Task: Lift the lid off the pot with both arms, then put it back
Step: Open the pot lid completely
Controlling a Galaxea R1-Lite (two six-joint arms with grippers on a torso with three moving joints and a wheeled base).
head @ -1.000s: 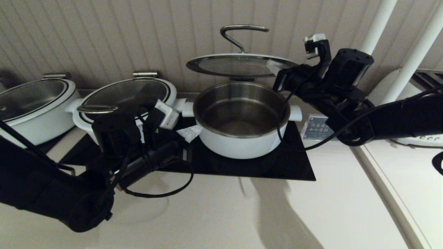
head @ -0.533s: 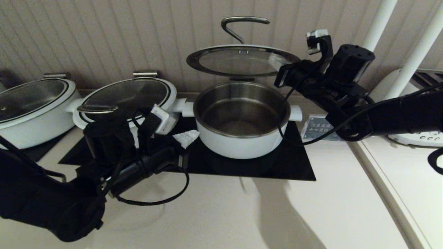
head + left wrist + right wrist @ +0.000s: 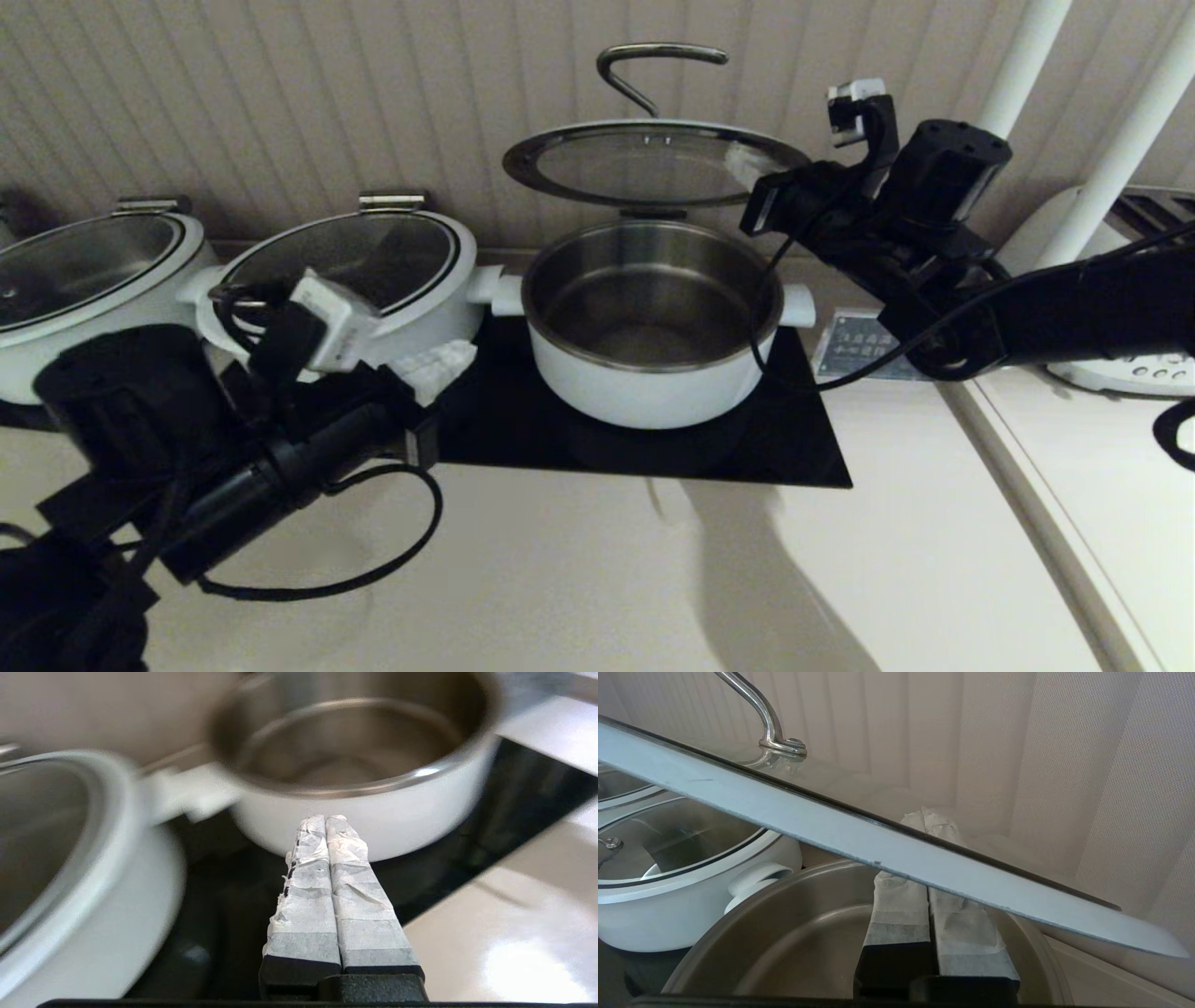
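The white pot [image 3: 649, 327] with a steel inside stands open on the black cooktop [image 3: 653, 457]. Its glass lid [image 3: 644, 163] with a steel loop handle [image 3: 658, 61] is tilted up on its hinge above the pot, close to the ribbed wall. My right gripper [image 3: 742, 168] is shut at the lid's right edge. In the right wrist view the lid's rim [image 3: 878, 840] lies across the tops of the shut fingers [image 3: 901, 905], and the gripper's tips [image 3: 931, 816] show through the glass. My left gripper [image 3: 439, 364] is shut and empty, left of the pot and apart from it; it also shows in the left wrist view [image 3: 325, 819].
A second white pot with a glass lid [image 3: 345, 261] stands just left of the open pot, right behind my left gripper. A third pot [image 3: 84, 280] is at the far left. A white appliance [image 3: 1139, 373] and two white poles stand at the right.
My left arm has drawn back to the left, away from the pot. The lid rose a little with my right gripper, then held still.
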